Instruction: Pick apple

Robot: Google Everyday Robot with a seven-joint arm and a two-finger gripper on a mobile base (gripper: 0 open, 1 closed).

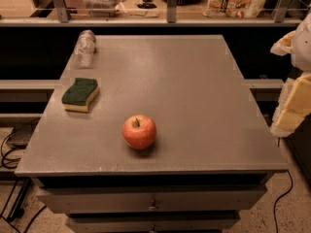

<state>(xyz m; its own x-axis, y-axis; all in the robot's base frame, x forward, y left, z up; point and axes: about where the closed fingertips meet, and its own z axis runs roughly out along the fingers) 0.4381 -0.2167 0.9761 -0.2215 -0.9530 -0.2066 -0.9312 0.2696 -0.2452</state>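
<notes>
1. The apple (139, 131) sits upright on the worktop (194, 91) near its front edge, with nothing touching it. The sponge (80, 94) lies well apart.
2. The gripper (294, 98) hangs at the view's right edge, off the worktop, far from the apple; it is spread wide.
3. Judged so: the reach, grasp and lift all remain.

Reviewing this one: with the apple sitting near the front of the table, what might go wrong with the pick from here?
1. The apple is round and rests near the front edge of the table. A glancing touch might roll it off.
2. The gripper is at the right edge of the view, well away from the apple. It has a long way to reach, so it may arrive off-centre.
</notes>
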